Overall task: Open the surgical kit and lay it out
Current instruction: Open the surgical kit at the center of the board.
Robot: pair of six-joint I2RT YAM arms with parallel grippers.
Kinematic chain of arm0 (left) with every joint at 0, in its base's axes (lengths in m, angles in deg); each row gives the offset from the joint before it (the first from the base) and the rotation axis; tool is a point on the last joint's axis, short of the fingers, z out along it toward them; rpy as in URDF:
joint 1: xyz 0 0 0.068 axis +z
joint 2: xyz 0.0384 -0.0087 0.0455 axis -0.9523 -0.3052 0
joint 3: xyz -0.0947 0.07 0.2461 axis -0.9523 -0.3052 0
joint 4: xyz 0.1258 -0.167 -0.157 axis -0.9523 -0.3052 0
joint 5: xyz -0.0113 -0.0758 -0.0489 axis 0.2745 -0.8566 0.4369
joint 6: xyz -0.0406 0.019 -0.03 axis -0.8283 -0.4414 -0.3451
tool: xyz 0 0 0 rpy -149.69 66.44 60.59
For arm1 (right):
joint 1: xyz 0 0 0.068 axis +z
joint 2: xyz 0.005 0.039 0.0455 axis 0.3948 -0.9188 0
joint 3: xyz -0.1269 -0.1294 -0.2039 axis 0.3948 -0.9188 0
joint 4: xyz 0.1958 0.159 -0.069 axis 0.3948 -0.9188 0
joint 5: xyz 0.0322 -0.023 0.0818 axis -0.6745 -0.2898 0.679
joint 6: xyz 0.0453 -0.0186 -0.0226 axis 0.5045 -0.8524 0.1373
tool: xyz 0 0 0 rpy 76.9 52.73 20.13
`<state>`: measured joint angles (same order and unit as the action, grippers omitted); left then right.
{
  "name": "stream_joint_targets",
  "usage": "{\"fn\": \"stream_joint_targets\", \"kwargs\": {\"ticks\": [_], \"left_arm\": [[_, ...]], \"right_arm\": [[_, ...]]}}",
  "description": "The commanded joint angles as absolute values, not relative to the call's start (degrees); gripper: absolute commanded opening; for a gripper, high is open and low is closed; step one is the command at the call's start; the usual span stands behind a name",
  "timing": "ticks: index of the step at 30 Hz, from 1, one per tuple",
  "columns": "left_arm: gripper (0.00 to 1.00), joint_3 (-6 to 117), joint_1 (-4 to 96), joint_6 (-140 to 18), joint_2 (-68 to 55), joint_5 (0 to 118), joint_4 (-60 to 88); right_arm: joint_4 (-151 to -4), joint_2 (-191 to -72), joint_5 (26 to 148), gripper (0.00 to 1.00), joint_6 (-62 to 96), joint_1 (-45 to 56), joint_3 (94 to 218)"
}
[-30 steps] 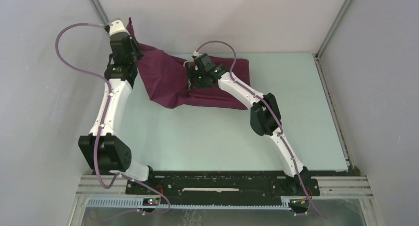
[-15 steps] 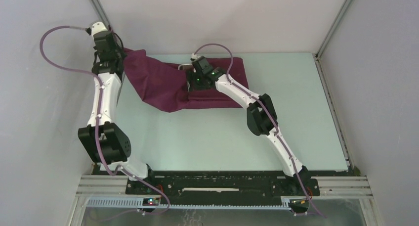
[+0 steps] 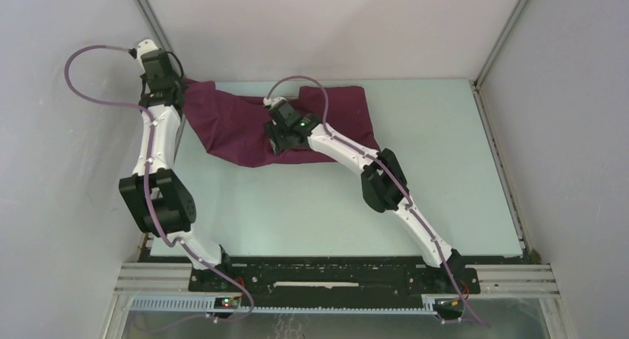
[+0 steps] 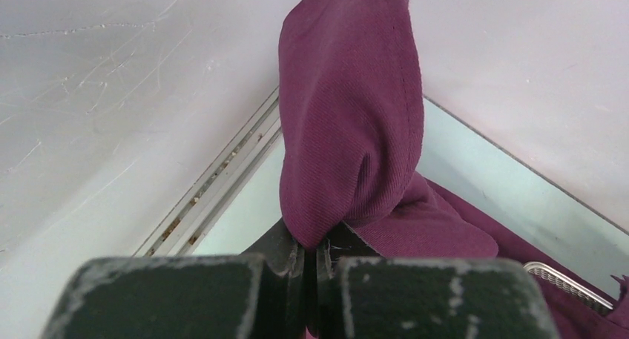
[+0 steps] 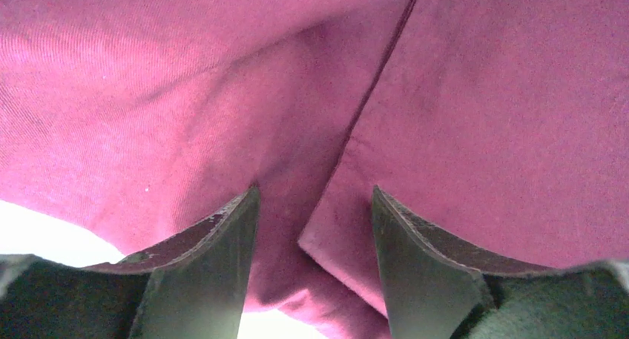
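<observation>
Two claws are on the cloth wrap (image 3: 230,124) at once. Of these, the left claw (image 4: 311,257) is clenched on one corner, held up off the desk (image 3: 311,213), with the fabric bunched just above its jaws and running down to the rest of the wrap. The right claw (image 5: 311,228) is released: its jaws are spread and pressed into the cloth, and the hemmed edge of a folded flap lies between them, not yet pinched. Only one corner of the wire-mesh tray (image 4: 567,281) peeks from under the fabric, down and to the right of the left claw. The instruments are hidden.

The risks, as I judge them:
- **Collision:** the left claw has the side wall (image 4: 111,79) and the desk's edge rail (image 4: 215,183) just beside it, so a further pull outward would strike them.
- **Dragging the tray:** a harder tug could pull the tray along under the cloth and scatter what lies in it.
- **Wrong grip:** the right claw could gather two layers instead of the single flap, locking the fold rather than opening it.

Open room lies on the near side of both claws and well to the right of the right claw, where the bare desk runs wide. Beyond them the back wall (image 3: 334,27) is close.
</observation>
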<state>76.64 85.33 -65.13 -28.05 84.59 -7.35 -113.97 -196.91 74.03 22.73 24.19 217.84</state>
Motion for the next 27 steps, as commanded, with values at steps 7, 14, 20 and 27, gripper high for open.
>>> {"fn": "stream_joint_targets", "kwargs": {"ticks": [7,14,20,27], "left_arm": [[0.00,81.6,85.8,-67.0,-28.5,83.4,-3.2],[0.00,82.5,85.8,-67.0,-29.0,83.4,-3.7],[0.00,84.0,85.8,-67.7,-30.3,82.9,-4.2],[0.00,84.2,85.8,-68.2,-30.7,83.3,-3.8]], "right_arm": [[-116.4,-195.5,65.6,0.43,20.2,24.2,218.8],[-116.1,-193.7,62.2,0.04,19.5,23.8,218.6],[-115.7,-188.1,57.8,0.00,19.3,21.7,217.6],[-113.2,-179.5,52.9,0.00,18.1,16.9,211.8]]}}
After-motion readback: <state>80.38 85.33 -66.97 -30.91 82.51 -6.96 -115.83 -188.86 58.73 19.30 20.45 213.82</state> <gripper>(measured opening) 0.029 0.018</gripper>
